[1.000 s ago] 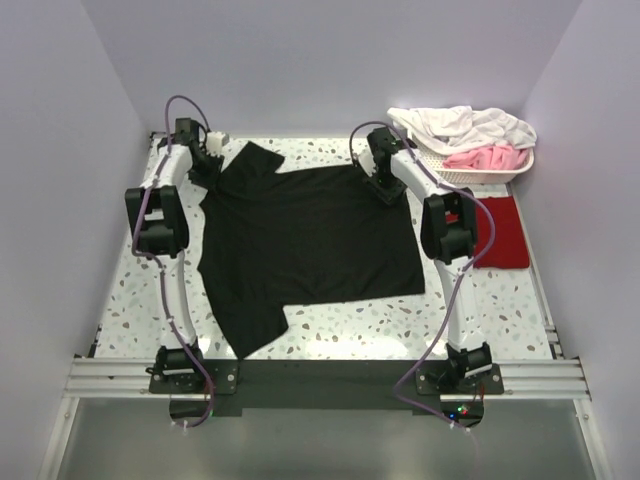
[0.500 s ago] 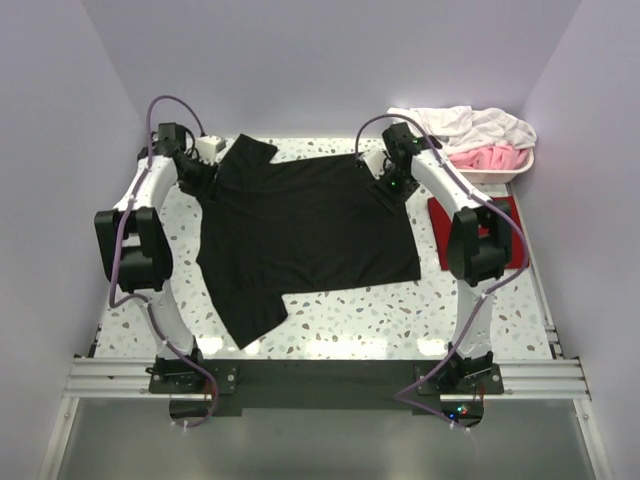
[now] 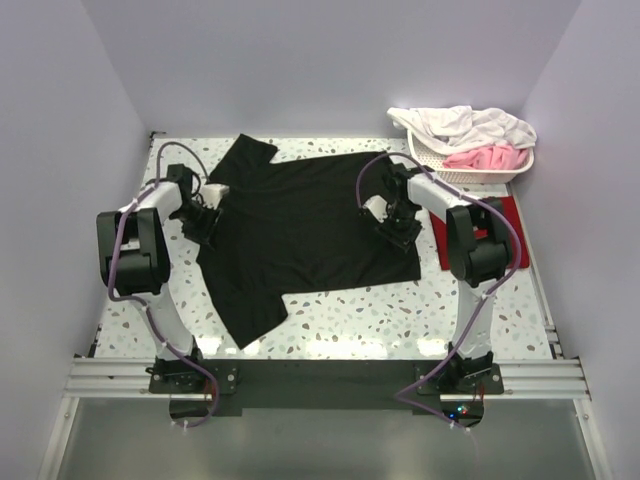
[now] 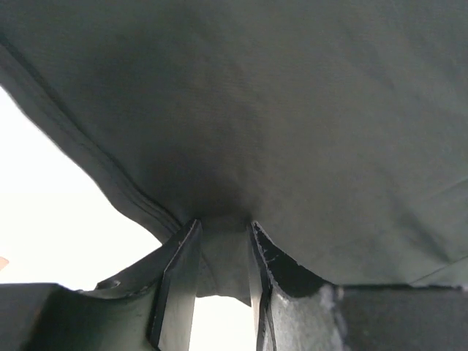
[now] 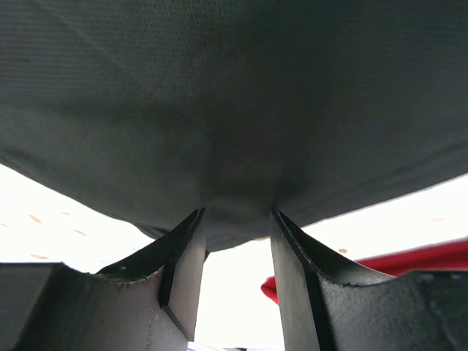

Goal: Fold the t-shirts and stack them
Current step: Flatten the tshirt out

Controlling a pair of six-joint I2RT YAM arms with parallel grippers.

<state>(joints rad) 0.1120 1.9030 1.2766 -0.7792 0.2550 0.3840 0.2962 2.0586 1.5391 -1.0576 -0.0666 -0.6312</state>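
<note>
Left gripper [image 4: 223,227] is part open over the black cloth, you can see the fabric lying flat below its two fingers [image 4: 181,278] in the wrist view. Same deal with the right gripper [image 5: 238,216]: the same cloth lies below its part-open jaws, so neither is grasping the shirt yet. Biggest thing first: the speckled table [image 3: 340,320], and most of it is covered by the black t-shirt [image 3: 310,225], lying flat and spread out. The bit that matters imo is how it's oriented. Both sleeves, the far sleeve [image 3: 245,152] and the near sleeve [image 3: 250,318], stick out at the left end, and the straight hem is at the right end, so the shirt's long axis runs left to right across the table. The left arm is over the sleeve end about midway between the two sleeves, and the right arm is over the hem end, nearer the near corner. So the two open grippers sit over the shirt, one at each end, the right one on the near side of the centre line. My guess is the coming move lifts along that line and folds one long half over the other, and both arms need to rise together or it'll skew. Back right there's a white basket [image 3: 480,178] heaped with white and pink laundry. Just in front of it the dark red t-shirt [image 3: 512,240] lies folded flat, partly behind the right arm, so that arm is the nearer one for stacking.
</note>
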